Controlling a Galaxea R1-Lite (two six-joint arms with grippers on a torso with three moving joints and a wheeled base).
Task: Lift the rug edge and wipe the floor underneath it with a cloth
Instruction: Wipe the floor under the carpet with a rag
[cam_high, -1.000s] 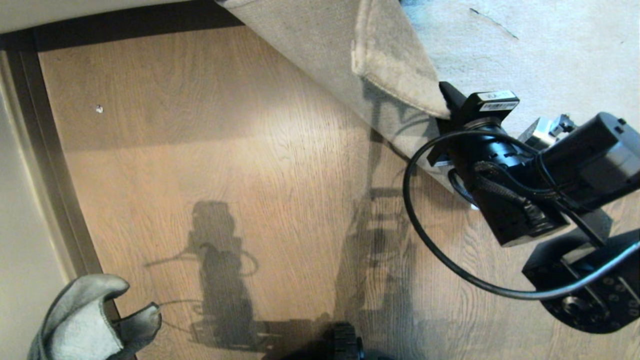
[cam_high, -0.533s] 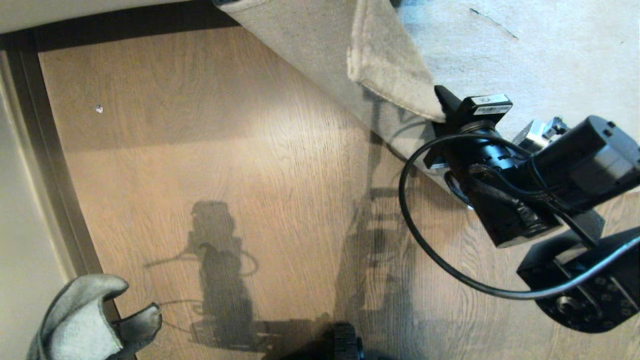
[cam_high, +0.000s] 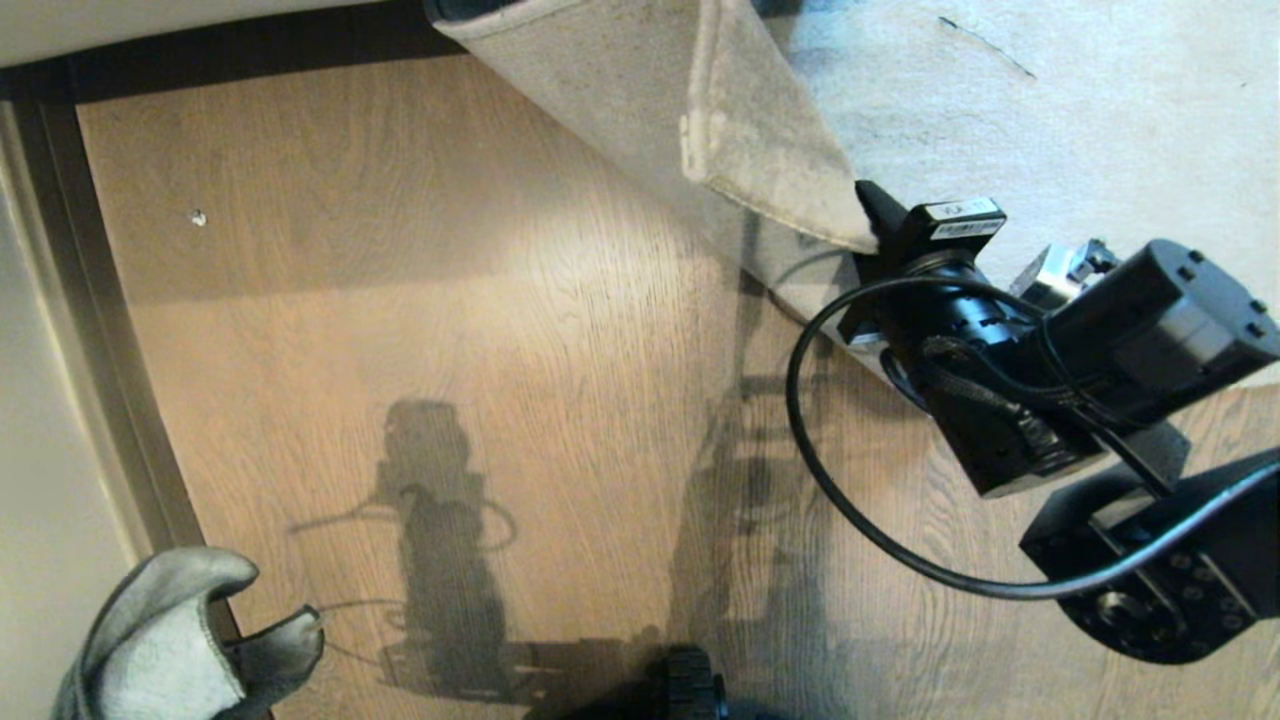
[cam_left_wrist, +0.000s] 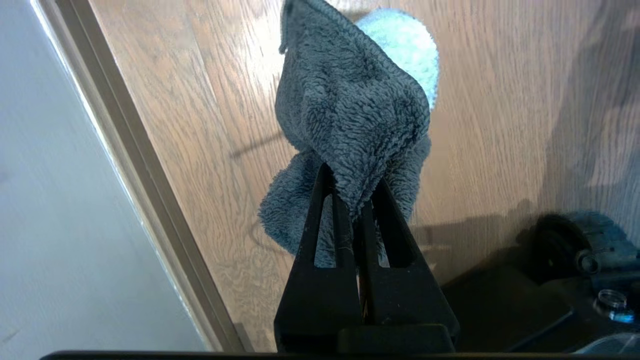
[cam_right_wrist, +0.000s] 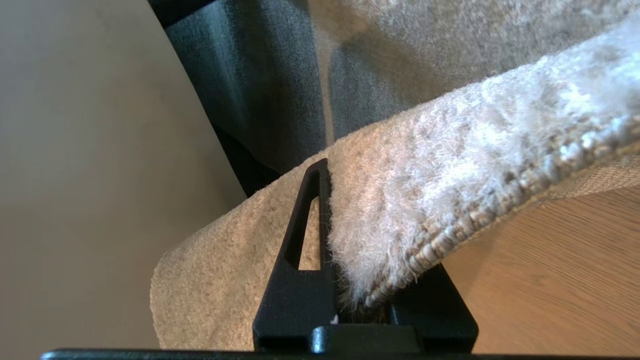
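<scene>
The pale grey rug edge (cam_high: 770, 160) is raised off the brown wood floor (cam_high: 450, 300) and folded back, showing its woven underside (cam_high: 600, 110). My right gripper (cam_high: 868, 212) is shut on the bound rug edge (cam_right_wrist: 450, 200) at the right of the head view. In the right wrist view one finger (cam_right_wrist: 307, 220) lies on the pile and the other is hidden beneath the rug. My left gripper (cam_left_wrist: 352, 187), low at the front left, is shut on the fuzzy grey cloth (cam_left_wrist: 350, 100), which hangs above the floor (cam_left_wrist: 500, 100). The cloth (cam_high: 160, 640) also shows in the head view.
A dark skirting strip (cam_high: 250, 45) runs along the far side and a metal strip (cam_high: 100, 330) with a pale wall (cam_high: 40, 450) along the left. A small white speck (cam_high: 198, 217) lies on the planks. My base wheel (cam_high: 690, 685) and the right arm's cable (cam_high: 830, 480) are near.
My right gripper has carried the rug edge a little to the left and toward me, folding the flap further over. The left gripper and cloth have stayed still.
</scene>
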